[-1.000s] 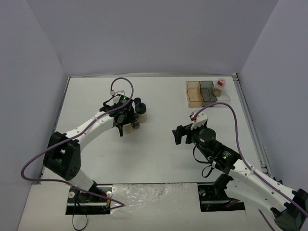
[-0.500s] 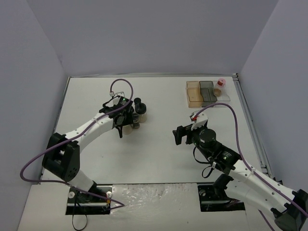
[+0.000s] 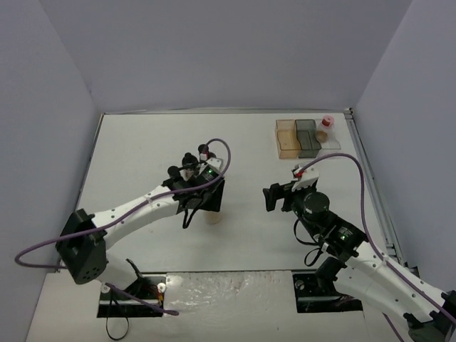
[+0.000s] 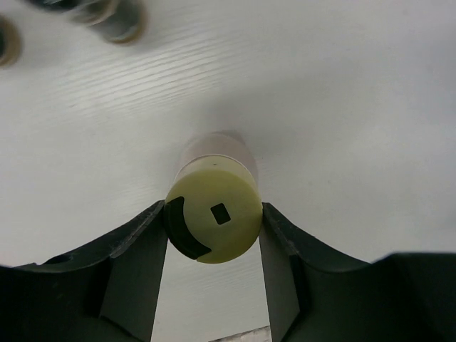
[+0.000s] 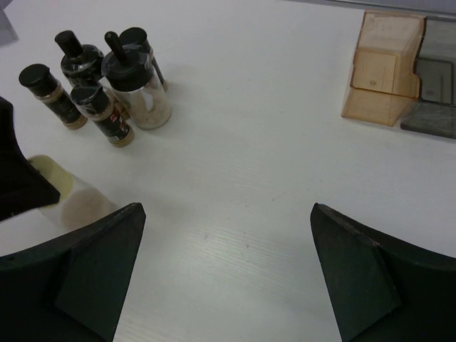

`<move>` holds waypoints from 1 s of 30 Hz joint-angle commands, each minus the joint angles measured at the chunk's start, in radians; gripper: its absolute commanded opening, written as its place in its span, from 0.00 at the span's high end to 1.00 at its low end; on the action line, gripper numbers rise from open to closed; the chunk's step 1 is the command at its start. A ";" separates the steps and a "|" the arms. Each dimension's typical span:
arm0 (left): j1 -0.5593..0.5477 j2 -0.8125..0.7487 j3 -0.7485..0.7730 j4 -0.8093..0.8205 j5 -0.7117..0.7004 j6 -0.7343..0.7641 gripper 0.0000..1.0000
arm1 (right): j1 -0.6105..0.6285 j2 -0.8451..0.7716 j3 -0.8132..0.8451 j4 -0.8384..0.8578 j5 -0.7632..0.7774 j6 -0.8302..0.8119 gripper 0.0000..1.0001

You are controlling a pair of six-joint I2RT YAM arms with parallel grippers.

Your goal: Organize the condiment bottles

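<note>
My left gripper is shut on the yellow-capped jar. In the left wrist view its jaws press both sides of the yellow cap. The jar is low over the table, right of the black-capped jars. In the right wrist view the five black-capped jars stand in a tight group at upper left, and the yellow-capped jar shows half hidden behind the left gripper. The pink-capped jar stands at the tray's right end. My right gripper is open and empty, above bare table.
The tray with amber, grey and clear compartments lies at the back right; its amber part shows in the right wrist view. Grey walls close in the table on three sides. Cables loop over both arms.
My left gripper has moved right and toward the near edge, away from the jar group, carrying the yellow-capped jar. The right arm has shifted slightly to the right.
</note>
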 commanded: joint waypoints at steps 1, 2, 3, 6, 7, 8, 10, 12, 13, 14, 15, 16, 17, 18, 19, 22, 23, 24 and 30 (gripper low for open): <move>-0.086 0.136 0.199 0.123 0.036 0.055 0.76 | 0.002 -0.047 0.065 0.003 0.122 0.036 0.02; -0.097 0.182 0.247 0.133 0.038 0.069 0.76 | 0.003 -0.056 0.069 -0.011 0.143 0.043 0.02; -0.101 0.202 0.272 0.150 0.043 0.082 0.76 | 0.003 -0.065 0.071 -0.017 0.151 0.052 0.02; -0.107 0.320 0.417 0.157 0.051 0.129 0.76 | 0.003 -0.093 0.078 -0.052 0.175 0.074 0.02; -0.107 0.356 0.444 0.146 0.049 0.144 0.76 | 0.003 -0.105 0.079 -0.063 0.179 0.076 0.02; -0.107 0.389 0.490 0.132 0.046 0.153 0.76 | 0.003 -0.117 0.080 -0.076 0.185 0.083 0.02; -0.107 0.442 0.565 0.108 0.040 0.178 0.76 | 0.003 -0.136 0.080 -0.093 0.204 0.094 0.02; -0.107 0.491 0.626 0.088 0.036 0.193 0.76 | 0.003 -0.153 0.079 -0.129 0.220 0.105 0.02; -0.107 0.514 0.652 0.082 0.036 0.194 0.76 | 0.003 -0.158 0.078 -0.137 0.226 0.109 0.02; -0.107 0.527 0.664 0.070 0.038 0.198 0.74 | 0.003 -0.161 0.077 -0.141 0.230 0.112 0.02; -0.107 0.538 0.676 0.067 0.040 0.199 0.72 | 0.002 -0.162 0.076 -0.143 0.234 0.114 0.02; -0.106 0.555 0.679 0.066 0.041 0.200 0.70 | 0.002 -0.162 0.076 -0.144 0.237 0.116 0.02; -0.105 0.571 0.679 0.066 0.042 0.201 0.69 | 0.003 -0.161 0.075 -0.145 0.239 0.117 0.02; -0.104 0.579 0.678 0.066 0.043 0.200 0.67 | 0.002 -0.160 0.075 -0.145 0.241 0.117 0.02; -0.104 0.585 0.677 0.066 0.043 0.199 0.63 | 0.003 -0.158 0.075 -0.145 0.245 0.117 0.02; -0.104 0.587 0.672 0.072 0.045 0.199 0.46 | 0.003 -0.149 0.080 -0.146 0.243 0.114 0.02; -0.104 0.580 0.670 0.074 0.045 0.200 0.37 | 0.003 -0.145 0.082 -0.145 0.243 0.114 0.02; -0.103 0.569 0.672 0.074 0.044 0.202 0.28 | 0.003 -0.139 0.084 -0.145 0.241 0.115 0.02; -0.071 0.462 0.683 0.054 0.026 0.208 0.03 | 0.003 -0.068 0.120 -0.138 0.207 0.087 0.01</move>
